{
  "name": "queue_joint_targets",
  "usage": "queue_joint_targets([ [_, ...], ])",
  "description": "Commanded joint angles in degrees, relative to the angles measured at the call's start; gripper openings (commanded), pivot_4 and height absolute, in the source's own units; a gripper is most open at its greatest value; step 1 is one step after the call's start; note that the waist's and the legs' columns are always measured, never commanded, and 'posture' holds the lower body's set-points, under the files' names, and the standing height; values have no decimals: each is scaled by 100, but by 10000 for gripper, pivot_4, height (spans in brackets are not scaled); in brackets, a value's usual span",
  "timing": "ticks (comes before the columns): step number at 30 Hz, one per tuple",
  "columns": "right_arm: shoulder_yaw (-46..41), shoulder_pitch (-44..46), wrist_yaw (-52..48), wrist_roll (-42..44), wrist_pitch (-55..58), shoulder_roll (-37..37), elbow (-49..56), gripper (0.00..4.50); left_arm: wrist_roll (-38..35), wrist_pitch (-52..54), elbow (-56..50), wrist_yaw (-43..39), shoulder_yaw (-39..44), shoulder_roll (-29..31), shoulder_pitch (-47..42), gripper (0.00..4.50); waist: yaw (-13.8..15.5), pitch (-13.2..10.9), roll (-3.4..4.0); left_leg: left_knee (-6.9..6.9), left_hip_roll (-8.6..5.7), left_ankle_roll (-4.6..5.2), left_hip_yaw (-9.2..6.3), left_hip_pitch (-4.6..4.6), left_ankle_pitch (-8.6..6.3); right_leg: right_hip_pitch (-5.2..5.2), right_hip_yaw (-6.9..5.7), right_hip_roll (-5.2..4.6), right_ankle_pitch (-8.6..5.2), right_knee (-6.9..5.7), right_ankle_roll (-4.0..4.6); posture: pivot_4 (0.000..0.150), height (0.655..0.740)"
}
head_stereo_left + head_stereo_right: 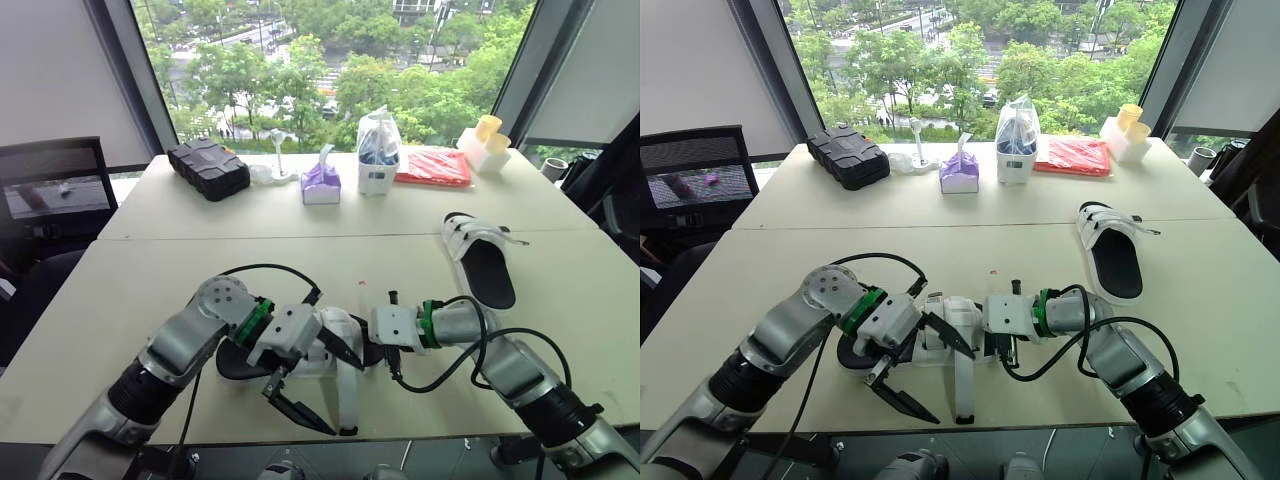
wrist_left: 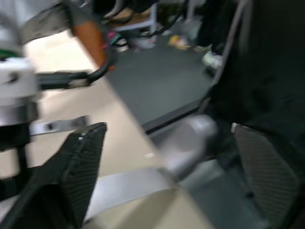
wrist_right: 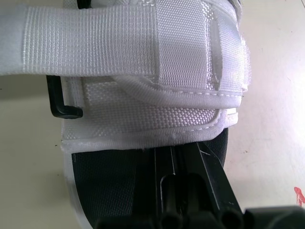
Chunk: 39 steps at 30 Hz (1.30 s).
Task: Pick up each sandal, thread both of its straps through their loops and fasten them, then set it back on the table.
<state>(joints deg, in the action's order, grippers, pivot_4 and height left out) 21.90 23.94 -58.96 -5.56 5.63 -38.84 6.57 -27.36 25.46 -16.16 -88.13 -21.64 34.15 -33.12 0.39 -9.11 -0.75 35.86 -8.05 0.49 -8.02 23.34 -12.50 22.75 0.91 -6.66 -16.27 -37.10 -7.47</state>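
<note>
white webbing over a black sole marks the near sandal [image 1: 335, 335], which in the head view lies at the front edge of the pale bench [image 1: 150, 280], between the two arms. a long loose white strap [image 1: 347, 400] trails from it toward the bench edge. the left gripper [image 1: 322, 385] has its fingers spread wide around that strap, not closed on it. the right gripper [image 1: 378, 350] meets the sandal from the other side. a second white and black sandal [image 1: 480, 260] lies well apart on the robot's right.

in the left wrist view the two black ribbed fingers [image 2: 83, 167] stand far apart, and the strap runs between them, close by one.

in the right wrist view the right gripper's fingers [image 3: 190, 181] lie together on the black footbed [image 3: 105, 181], tips at the hem of the broad white band [image 3: 143, 114]; whether they nip anything i cannot tell. a black metal loop [image 3: 59, 102] shows at the band's side.

the step in hand looks like catching the loose strap for threading. it would go best if the left gripper closed near the strap's free end, so the tip steers cleanly. the right gripper should pin the sandal with the loop turned open toward it, and the webbing should be kept flat, not twisted.
</note>
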Motion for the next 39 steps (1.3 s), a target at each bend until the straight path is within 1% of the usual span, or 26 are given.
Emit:
queue_joint_targets([
  [1,167,-45,-39,-195,69,37,-258,0,-935,1225,210,840,820,-284,-559,44537,6,0,-1,0,0,0,-1,-1,0,0,0,1,0,0,0,1500,7400],
  [3,171,-32,-38,-200,62,47,-264,0,-1308,1813,778,1788,1440,-731,-897,44537,20,-1,-3,6,0,0,-7,-2,0,2,-2,7,-1,-1,-1,1500,7400],
  [6,170,-16,-40,-199,52,44,-277,0,-1417,2219,1355,2899,2079,-1170,-1161,44537,-15,-1,-2,8,0,0,-9,-6,0,0,-3,14,-3,0,-6,1500,7400],
  [8,171,-20,-37,-203,43,41,-277,0,-1456,2475,1523,3280,2288,-1243,-1212,44537,-34,-1,-2,-1,0,-1,-7,-5,1,-5,-2,9,-2,-2,-6,1500,7400],
  [10,174,-15,-25,-223,31,40,-279,0,-1724,2999,1541,3376,2441,-1128,-1124,44537,-41,-1,-3,-8,0,-4,-7,-3,3,1,-1,10,-2,-4,-5,1500,7400],
  [12,176,-2,-12,-242,30,35,-277,0,-2176,3715,1398,3782,2785,-1149,-781,44537,-53,0,-1,-10,0,-12,-7,-3,7,2,0,15,-2,-5,-5,1500,7400],
  [14,180,-41,2,-248,56,21,-210,0,-2561,4247,976,4239,3056,-1206,-261,44537,-82,0,-1,-9,0,-9,-7,-4,5,0,1,14,-2,-4,-5,1500,7400],
  [17,207,-84,23,-282,68,12,-156,0,-3038,4690,194,4697,3313,-1206,581,44537,-93,-2,-3,-9,0,-5,-7,-3,2,1,6,11,-2,-4,-5,1500,7400],
  [20,211,-128,15,-299,108,1,-64,0,-3662,5053,-379,4978,3553,-1148,1203,44537,-67,-2,-4,-6,0,-6,-9,-3,2,1,5,5,-2,-5,-4,1500,7400],
  [23,212,-127,-12,-305,146,0,-16,0,-4092,5234,-926,5224,3642,-1013,1903,44537,-69,1,0,-2,0,-6,-8,-12,0,0,4,0,-2,-1,-2,1500,7400],
  [26,228,-144,-52,-292,185,-20,48,0,-4174,5123,-1407,5407,3444,-928,2597,44537,-71,1,2,-11,-1,-3,-2,-14,-2,-1,8,-5,-3,4,0,1500,7400],
  [30,240,-190,-107,-268,235,-61,143,0,-3799,4664,-1640,5490,3107,-811,3129,44537,26,4,4,-11,0,-11,0,-20,-7,-3,8,-8,-14,8,20,1500,7400],
  [33,246,-223,-143,-281,244,-93,182,0,-3484,4327,-1628,5312,2906,-560,3583,44537,31,4,4,-12,0,-14,6,-28,-14,-13,9,-11,-15,18,23,1500,7400],
  [37,246,-232,-175,-288,257,-107,211,0,-3232,3954,-1743,5073,2562,-335,3889,44537,47,3,3,-23,0,-12,8,-26,-16,-7,11,-11,-17,27,25,1500,7400],
  [39,234,-240,-195,-281,285,-114,242,0,-3045,3775,-1777,5167,2237,-461,3912,44537,43,4,6,-23,1,-12,7,-26,-16,-9,9,-12,-23,29,36,1500,7400],
])
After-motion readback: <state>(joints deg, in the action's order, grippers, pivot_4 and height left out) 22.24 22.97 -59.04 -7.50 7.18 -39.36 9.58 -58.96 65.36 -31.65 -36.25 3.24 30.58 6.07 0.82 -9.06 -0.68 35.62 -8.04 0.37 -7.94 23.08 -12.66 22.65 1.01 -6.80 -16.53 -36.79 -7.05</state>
